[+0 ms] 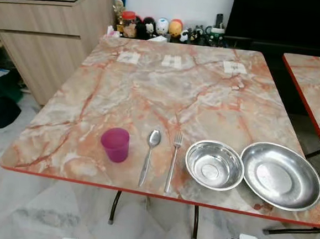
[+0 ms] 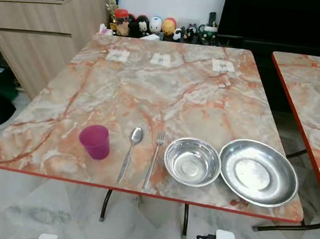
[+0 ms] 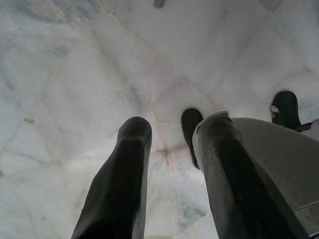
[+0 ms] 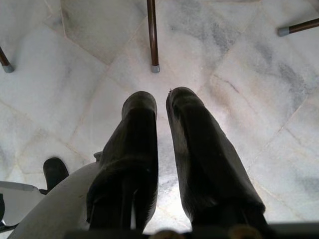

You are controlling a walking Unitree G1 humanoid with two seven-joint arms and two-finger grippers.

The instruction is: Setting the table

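Marbled pink-and-grey table [image 1: 168,87] with a red edge fills the head views; along its near edge stands a row of five items. From the robot's left to right: a magenta cup [image 1: 115,144], upright with its mouth up; a spoon [image 1: 149,156]; a fork [image 1: 173,161]; a steel bowl [image 1: 214,165]; and a wider steel plate [image 1: 280,175]. Spoon and fork lie side by side, near each other but apart. Each has its long axis running from the near edge toward the far edge, handle end nearest the robot, spoon bowl and fork tines pointing away. The steel bowl and steel plate sit rim to rim, touching or nearly so. Three small white cards [image 1: 175,61] lie in a line near the far edge. Beyond it are a row of small figurines [image 1: 161,28], a wooden cabinet [image 1: 50,39] to the left, and a second marbled table [image 1: 317,93] to the right.

The wrist views add what the head views lack: the two grippers hang over the white marble floor [image 3: 75,74]. The left gripper [image 3: 172,132] has its two black fingers parted by a clear gap, with nothing between them. The right gripper [image 4: 162,102] has its fingers close together, a narrow slit between the tips, also gripping nothing; table legs [image 4: 152,35] rise from the floor beyond it.
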